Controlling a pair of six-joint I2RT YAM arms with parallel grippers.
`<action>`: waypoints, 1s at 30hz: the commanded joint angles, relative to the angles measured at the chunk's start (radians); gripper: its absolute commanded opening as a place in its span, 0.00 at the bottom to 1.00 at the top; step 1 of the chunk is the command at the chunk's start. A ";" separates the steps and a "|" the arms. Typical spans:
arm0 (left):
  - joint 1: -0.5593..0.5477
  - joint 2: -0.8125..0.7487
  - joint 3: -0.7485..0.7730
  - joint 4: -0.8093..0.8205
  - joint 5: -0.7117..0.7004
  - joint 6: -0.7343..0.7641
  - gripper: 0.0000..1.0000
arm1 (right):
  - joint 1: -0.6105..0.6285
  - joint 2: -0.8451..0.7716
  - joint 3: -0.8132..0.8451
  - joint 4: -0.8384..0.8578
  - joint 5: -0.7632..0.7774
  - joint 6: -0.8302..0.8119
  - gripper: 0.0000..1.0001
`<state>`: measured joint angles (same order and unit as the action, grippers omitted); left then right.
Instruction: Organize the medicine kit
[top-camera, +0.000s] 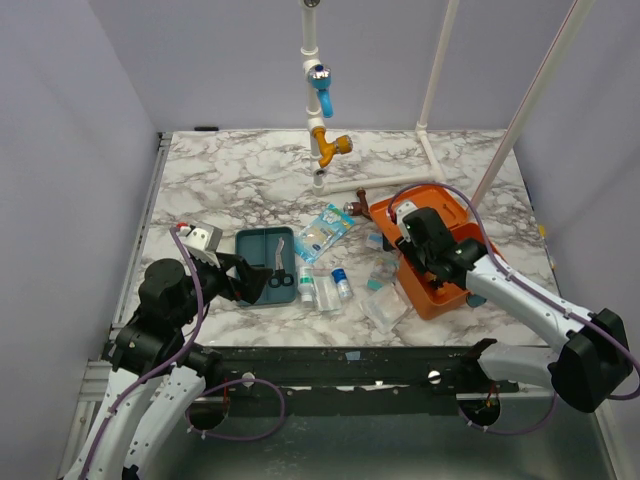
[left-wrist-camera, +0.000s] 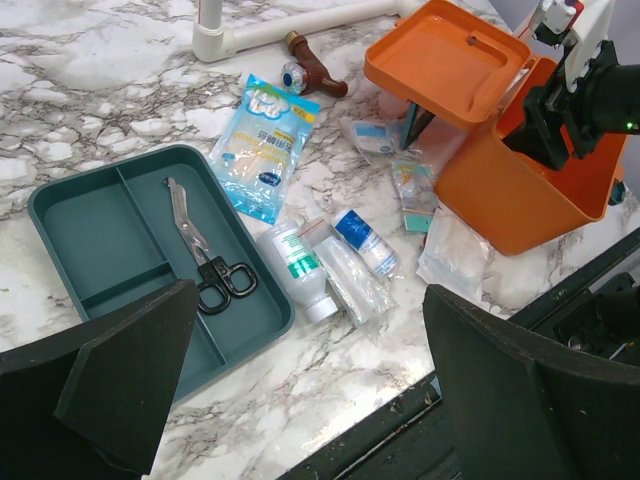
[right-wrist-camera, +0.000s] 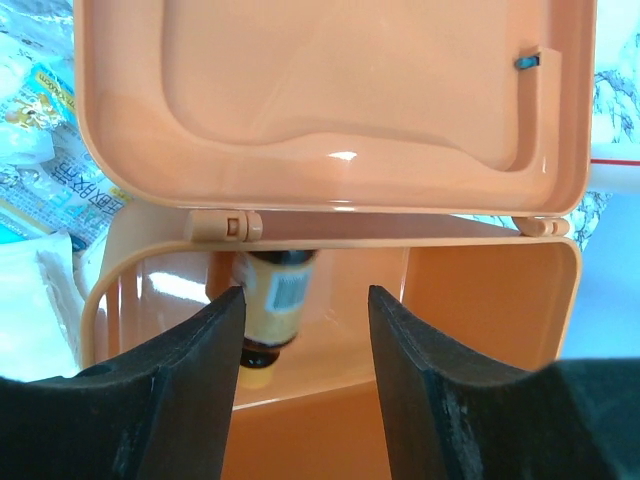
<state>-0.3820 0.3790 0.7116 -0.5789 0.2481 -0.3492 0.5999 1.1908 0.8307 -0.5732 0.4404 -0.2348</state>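
The orange medicine kit (top-camera: 445, 292) stands open at the right, its lid (top-camera: 440, 203) tipped back. My right gripper (top-camera: 408, 240) is open and empty just over the kit's mouth. In the right wrist view its fingers (right-wrist-camera: 190, 370) frame the kit's inside (right-wrist-camera: 480, 300), where a blurred brown bottle with a yellow label (right-wrist-camera: 272, 300) sits near the hinge wall. My left gripper (top-camera: 238, 276) is open and empty above the near end of the teal tray (top-camera: 250, 262). Black-handled scissors (left-wrist-camera: 200, 250) lie in the tray (left-wrist-camera: 90, 230).
Loose on the marble between tray and kit (left-wrist-camera: 520, 190) are a blue packet (left-wrist-camera: 262, 145), a white green-labelled bottle (left-wrist-camera: 300, 268), a blue-labelled vial (left-wrist-camera: 362, 240) and clear bags (left-wrist-camera: 455, 255). A brown tap (left-wrist-camera: 315, 75) lies by the white pipe frame (top-camera: 380, 183). The table's front edge (left-wrist-camera: 400, 410) is close.
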 joint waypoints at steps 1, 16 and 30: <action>-0.005 0.006 0.006 -0.003 0.019 -0.007 0.99 | -0.007 -0.008 0.037 -0.019 0.002 0.009 0.55; -0.006 0.027 0.006 -0.008 0.000 -0.006 0.99 | -0.006 -0.002 0.316 -0.175 0.002 0.111 0.68; -0.005 0.079 0.012 -0.023 -0.048 -0.005 0.98 | 0.022 0.040 0.507 -0.211 -0.403 0.395 0.73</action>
<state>-0.3820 0.4465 0.7116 -0.5800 0.2356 -0.3508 0.6014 1.1915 1.3338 -0.7647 0.1574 0.0475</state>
